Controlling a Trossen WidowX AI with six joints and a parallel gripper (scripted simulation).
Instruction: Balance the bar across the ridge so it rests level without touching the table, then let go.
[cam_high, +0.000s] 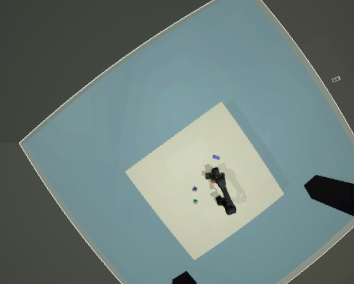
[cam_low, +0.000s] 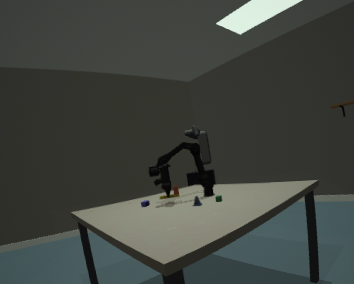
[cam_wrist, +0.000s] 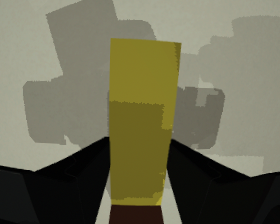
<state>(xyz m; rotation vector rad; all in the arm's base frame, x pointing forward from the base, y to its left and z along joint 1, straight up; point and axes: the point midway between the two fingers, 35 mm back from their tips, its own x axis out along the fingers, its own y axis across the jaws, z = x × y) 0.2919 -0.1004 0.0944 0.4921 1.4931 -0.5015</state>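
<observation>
The yellow bar (cam_low: 163, 197) (cam_wrist: 140, 75) is between the fingers of my gripper (cam_low: 168, 195) (cam_wrist: 139, 145), which is shut on it. The bar is a little above the table, with a shadow below it. A red block (cam_low: 175, 190) (cam_high: 213, 181) stands on the bar's end nearer the arm's base; its dark red side shows in the wrist view (cam_wrist: 136, 215). The small blue-grey wedge (cam_high: 194, 188) (cam_low: 197, 201), apparently the ridge, stands on the table apart from the bar. In the top view the arm mostly hides the bar.
A green cube (cam_high: 195, 201) (cam_low: 218, 198) is near the wedge. A blue-violet block (cam_high: 216, 157) (cam_low: 145, 203) lies beyond the gripper, on the side away from the arm's base. All stand on the pale table (cam_high: 165, 190) (cam_low: 240, 215).
</observation>
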